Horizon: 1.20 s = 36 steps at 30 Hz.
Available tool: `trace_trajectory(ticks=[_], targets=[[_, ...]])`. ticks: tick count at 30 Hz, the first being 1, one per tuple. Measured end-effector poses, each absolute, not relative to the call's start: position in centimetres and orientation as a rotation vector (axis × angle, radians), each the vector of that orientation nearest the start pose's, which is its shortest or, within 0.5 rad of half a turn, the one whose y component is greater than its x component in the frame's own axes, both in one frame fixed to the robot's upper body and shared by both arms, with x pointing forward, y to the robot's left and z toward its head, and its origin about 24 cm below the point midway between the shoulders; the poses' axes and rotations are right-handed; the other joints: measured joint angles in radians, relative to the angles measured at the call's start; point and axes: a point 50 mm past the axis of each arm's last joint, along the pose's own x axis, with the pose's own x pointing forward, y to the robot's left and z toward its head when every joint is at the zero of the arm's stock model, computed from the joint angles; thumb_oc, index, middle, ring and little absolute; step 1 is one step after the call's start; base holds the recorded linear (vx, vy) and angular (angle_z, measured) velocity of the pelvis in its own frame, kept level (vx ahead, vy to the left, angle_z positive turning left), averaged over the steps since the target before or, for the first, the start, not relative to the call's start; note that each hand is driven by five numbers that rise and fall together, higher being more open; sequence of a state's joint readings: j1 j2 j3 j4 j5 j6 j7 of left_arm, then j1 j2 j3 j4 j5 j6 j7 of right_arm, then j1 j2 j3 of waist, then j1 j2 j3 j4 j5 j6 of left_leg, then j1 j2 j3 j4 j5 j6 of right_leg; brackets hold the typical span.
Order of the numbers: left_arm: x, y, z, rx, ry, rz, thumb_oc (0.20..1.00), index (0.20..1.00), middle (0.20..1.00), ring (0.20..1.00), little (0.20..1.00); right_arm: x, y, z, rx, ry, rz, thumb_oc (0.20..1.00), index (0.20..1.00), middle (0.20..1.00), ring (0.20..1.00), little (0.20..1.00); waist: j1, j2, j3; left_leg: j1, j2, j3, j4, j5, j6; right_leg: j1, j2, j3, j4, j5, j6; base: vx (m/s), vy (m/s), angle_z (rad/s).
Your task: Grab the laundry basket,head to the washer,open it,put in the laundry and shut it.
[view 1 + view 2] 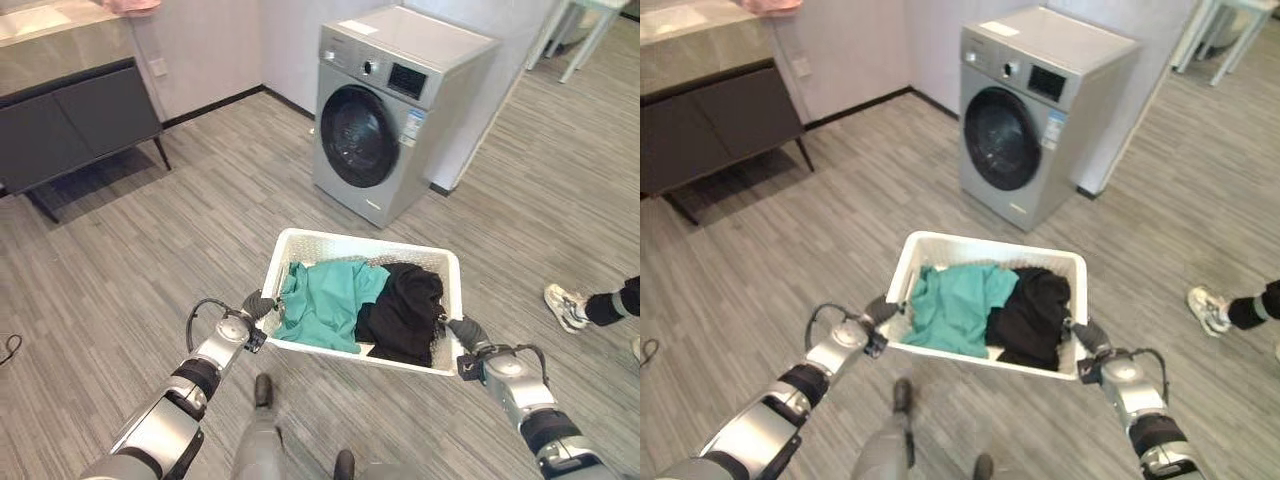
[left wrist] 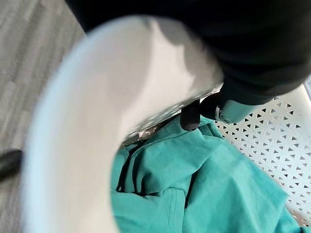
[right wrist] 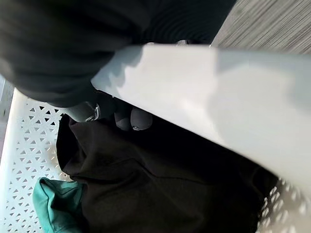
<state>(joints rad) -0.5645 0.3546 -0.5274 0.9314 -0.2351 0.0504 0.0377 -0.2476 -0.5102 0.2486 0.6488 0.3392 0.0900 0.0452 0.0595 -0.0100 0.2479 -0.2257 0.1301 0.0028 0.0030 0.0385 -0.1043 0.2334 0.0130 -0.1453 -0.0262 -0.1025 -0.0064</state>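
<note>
Left wrist view, left robot hand [image 2: 204,109] hooked over basket [image 2: 121,121] rim, right robot hand [image 3: 124,116] likewise

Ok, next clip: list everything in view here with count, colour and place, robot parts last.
Laundry basket: one, white, perforated, held up in front of the robot, short of the washer.
Teal garment: one, in the basket's left half.
Black garment: one, in the basket's right half, beside the teal one.
Washing machine: one, silver-grey with dark round door, shut, ahead by the wall.
Cabinet: one, dark, on thin legs, far left.
Pink item: one, on the cabinet's top.
Person's leg and shoe: dark trouser, white shoe, right edge.
Left robot hand: curled on the basket's left rim.
Right robot hand: curled on the basket's right rim.
</note>
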Motion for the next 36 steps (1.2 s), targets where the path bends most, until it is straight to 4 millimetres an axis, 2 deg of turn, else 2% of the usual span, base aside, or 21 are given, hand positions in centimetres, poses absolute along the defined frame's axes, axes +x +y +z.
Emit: trace_trajectory(ticks=[1, 2, 4, 5, 8, 9, 10, 13, 14, 16, 20, 22, 23, 24, 26, 28, 30, 31, 32, 34, 36], targets=[[32.1, 17.8, -2.2, 0.472, 0.496, -0.184, 0.200, 0.200, 0.200, 0.200, 0.200, 27.0, -25.2, -2.8, -0.245, 0.535, 0.023, 0.200, 0.200, 0.200, 0.200, 0.200, 0.011, 0.018, -0.006, 0.018, -0.003, -0.007, 0.002, -0.016, 0.014, 0.006, 0.004, 0.017, 0.021, -0.023, 0.023, 0.50, 0.242, -0.35], [32.1, 18.3, -2.0, 0.476, 0.495, -0.170, 0.200, 0.200, 0.200, 0.200, 0.200, 27.1, -24.6, -3.0, -0.235, 0.532, 0.032, 0.200, 0.200, 0.200, 0.200, 0.200, 0.016, -0.006, -0.005, 0.016, -0.036, -0.005, 0.032, 0.024, 0.015, 0.016, -0.036, 0.033, 0.037, -0.059, 0.038, 0.54, 0.286, -0.32], [31.9, 19.2, -2.2, 0.466, 0.510, -0.146, 0.200, 0.200, 0.200, 0.200, 0.200, 27.6, -23.8, -2.8, -0.233, 0.521, 0.056, 0.200, 0.200, 0.200, 0.200, 0.200, 0.027, -0.027, -0.005, 0.022, -0.067, 0.064, 0.095, 0.028, 0.031, 0.022, -0.093, 0.059, 0.082, -0.078, 0.055, 0.53, 0.301, -0.47], [32.0, 19.3, -2.0, 0.465, 0.507, -0.141, 0.200, 0.200, 0.200, 0.200, 0.200, 27.7, -23.7, -2.8, -0.232, 0.520, 0.058, 0.200, 0.200, 0.200, 0.200, 0.200, 0.039, -0.024, -0.007, 0.037, -0.106, 0.067, 0.155, 0.026, 0.059, 0.031, -0.133, 0.060, 0.143, -0.079, 0.070, 0.46, 0.270, -0.52], [32.1, 19.9, -1.7, 0.476, 0.493, -0.127, 0.200, 0.200, 0.200, 0.200, 0.200, 27.5, -23.1, -3.0, -0.211, 0.517, 0.065, 0.200, 0.200, 0.200, 0.200, 0.200, 0.038, -0.028, -0.012, 0.101, -0.129, 0.090, 0.147, 0.021, 0.125, -0.045, -0.168, 0.076, 0.399, -0.104, 0.115, 0.34, 0.253, -0.18], [32.1, 20.1, -1.6, 0.479, 0.489, -0.123, 0.200, 0.200, 0.200, 0.200, 0.200, 27.5, -22.9, -3.1, -0.205, 0.519, 0.067, 0.200, 0.200, 0.200, 0.200, 0.200, 0.035, -0.040, -0.020, 0.112, -0.143, 0.091, 0.144, -0.002, 0.148, -0.072, -0.168, 0.088, 0.455, -0.094, 0.132, 0.31, 0.278, 0.01], [32.1, 20.3, -1.6, 0.484, 0.491, -0.119, 0.200, 0.200, 0.200, 0.200, 0.200, 27.6, -22.6, -3.1, -0.197, 0.513, 0.067, 0.200, 0.200, 0.200, 0.200, 0.200, 0.029, -0.058, -0.030, 0.157, -0.179, 0.104, 0.124, -0.015, 0.177, -0.161, -0.207, 0.119, 0.672, -0.028, 0.179, 0.32, 0.281, 0.08], [32.3, 20.6, -1.2, 0.492, 0.472, -0.111, 0.200, 0.200, 0.200, 0.200, 0.200, 27.8, -22.4, -3.0, -0.190, 0.505, 0.062, 0.200, 0.200, 0.200, 0.200, 0.200, 0.019, -0.060, -0.031, 0.206, -0.212, 0.117, 0.126, -0.060, 0.251, -0.264, -0.228, 0.135, 0.843, 0.031, 0.204, 0.27, 0.202, -0.05], [32.2, 20.7, -1.3, 0.493, 0.480, -0.109, 0.200, 0.200, 0.200, 0.200, 0.200, 27.9, -22.2, -2.9, -0.189, 0.502, 0.060, 0.200, 0.200, 0.200, 0.200, 0.200, 0.018, -0.048, -0.026, 0.244, -0.222, 0.125, 0.117, -0.083, 0.280, -0.317, -0.247, 0.104, 0.908, 0.019, 0.190, 0.19, 0.091, -0.32], [32.3, 20.5, -1.2, 0.491, 0.474, -0.113, 0.200, 0.200, 0.200, 0.200, 0.200, 27.7, -22.4, -3.1, -0.193, 0.512, 0.059, 0.200, 0.200, 0.200, 0.200, 0.200, -0.008, -0.008, -0.025, 0.293, -0.216, 0.124, 0.091, -0.075, 0.263, -0.360, -0.258, 0.009, 0.848, -0.051, 0.133, 0.04, 0.015, -0.01], [32.8, 20.0, -0.7, 0.494, 0.453, -0.123, 0.200, 0.200, 0.200, 0.200, 0.200, 27.7, -22.9, -2.9, -0.202, 0.509, 0.049, 0.200, 0.200, 0.200, 0.200, 0.200, -0.025, -0.011, -0.026, 0.323, -0.209, 0.116, 0.096, -0.092, 0.252, -0.416, -0.234, -0.005, 0.748, -0.041, 0.135, 0.30, -0.081, 0.18], [32.6, 20.1, -1.0, 0.486, 0.463, -0.114, 0.200, 0.200, 0.200, 0.200, 0.200, 27.9, -23.2, -3.0, -0.203, 0.510, 0.055, 0.200, 0.200, 0.200, 0.200, 0.200, -0.020, 0.003, -0.023, 0.341, -0.197, 0.108, 0.100, -0.160, 0.227, -0.430, -0.233, -0.022, 0.623, -0.085, 0.126, 0.60, -0.322, -0.21], [32.4, 19.6, -1.7, 0.457, 0.488, -0.109, 0.200, 0.200, 0.200, 0.200, 0.200, 28.0, -23.4, -2.9, -0.200, 0.510, 0.060, 0.200, 0.200, 0.200, 0.200, 0.200, -0.028, 0.019, -0.027, 0.326, -0.187, 0.117, 0.112, -0.178, 0.205, -0.431, -0.215, -0.009, 0.205, -0.053, 0.151, 0.44, -0.289, -0.07], [32.4, 19.5, -1.8, 0.456, 0.490, -0.116, 0.200, 0.200, 0.200, 0.200, 0.200, 27.7, -23.5, -3.3, -0.204, 0.530, 0.056, 0.200, 0.200, 0.200, 0.200, 0.200, -0.042, 0.010, -0.025, 0.338, -0.196, 0.109, 0.100, -0.173, 0.215, -0.463, -0.227, 0.012, 0.118, 0.026, 0.163, 0.34, -0.228, 0.18], [31.6, 18.9, -3.0, 0.470, 0.537, -0.144, 0.200, 0.200, 0.200, 0.200, 0.200, 26.1, -24.0, -4.7, -0.199, 0.591, 0.044, 0.200, 0.200, 0.200, 0.200, 0.200, -0.078, -0.007, -0.027, 0.399, -0.199, 0.056, 0.096, -0.206, 0.160, -0.478, -0.219, 0.045, 0.171, 0.093, 0.154, 0.29, -0.204, 0.61], [30.8, 18.4, -3.9, 0.483, 0.559, -0.171, 0.200, 0.200, 0.200, 0.200, 0.200, 24.5, -24.4, -5.9, -0.194, 0.643, 0.035, 0.200, 0.200, 0.200, 0.200, 0.200, -0.092, -0.037, -0.053, 0.448, -0.192, 0.059, 0.082, -0.226, 0.137, -0.453, -0.193, 0.051, 0.241, 0.130, 0.117, 0.39, -0.360, 0.68], [29.9, 18.6, -4.7, 0.471, 0.583, -0.175, 0.200, 0.200, 0.200, 0.200, 0.200, 24.3, -24.3, -6.1, -0.192, 0.649, 0.041, 0.200, 0.200, 0.200, 0.200, 0.200, -0.090, -0.045, -0.078, 0.486, -0.151, 0.041, 0.089, -0.263, 0.091, -0.383, -0.092, 0.035, 0.257, 0.127, 0.052, 0.33, -0.544, 0.40], [29.4, 18.5, -5.3, 0.457, 0.600, -0.179, 0.200, 0.200, 0.200, 0.200, 0.200, 24.4, -24.5, -5.9, -0.191, 0.640, 0.029, 0.200, 0.200, 0.200, 0.200, 0.200, -0.091, -0.036, -0.073, 0.421, -0.111, 0.029, 0.269, -0.276, 0.074, -0.334, -0.052, 0.007, 0.218, 0.132, 0.003, 0.19, -0.483, 0.27], [29.4, 18.2, -5.3, 0.450, 0.597, -0.185, 0.200, 0.200, 0.200, 0.200, 0.200, 24.4, -24.7, -5.8, -0.187, 0.634, 0.020, 0.200, 0.200, 0.200, 0.200, 0.200, -0.080, -0.035, -0.073, 0.325, -0.091, 0.040, 0.462, -0.278, 0.092, -0.321, -0.043, 0.004, 0.205, 0.139, -0.010, 0.07, -0.209, -0.03], [29.0, 18.5, -5.4, 0.432, 0.597, -0.172, 0.200, 0.200, 0.200, 0.200, 0.200, 25.0, -24.5, -5.3, -0.196, 0.616, 0.031, 0.200, 0.200, 0.200, 0.200, 0.200, -0.040, -0.025, -0.074, 0.190, -0.055, -0.014, 0.774, -0.201, 0.155, -0.286, 0.013, 0.023, 0.186, 0.124, -0.055, 0.05, -0.158, -0.51], [29.8, 18.9, -4.4, 0.431, 0.553, -0.161, 0.200, 0.200, 0.200, 0.200, 0.200, 25.5, -24.2, -5.0, -0.202, 0.598, 0.042, 0.200, 0.200, 0.200, 0.200, 0.200, -0.041, -0.042, -0.060, 0.076, -0.025, -0.081, 0.857, -0.212, 0.132, -0.229, 0.057, 0.017, 0.156, 0.094, -0.097, 0.13, -0.098, -0.15]])
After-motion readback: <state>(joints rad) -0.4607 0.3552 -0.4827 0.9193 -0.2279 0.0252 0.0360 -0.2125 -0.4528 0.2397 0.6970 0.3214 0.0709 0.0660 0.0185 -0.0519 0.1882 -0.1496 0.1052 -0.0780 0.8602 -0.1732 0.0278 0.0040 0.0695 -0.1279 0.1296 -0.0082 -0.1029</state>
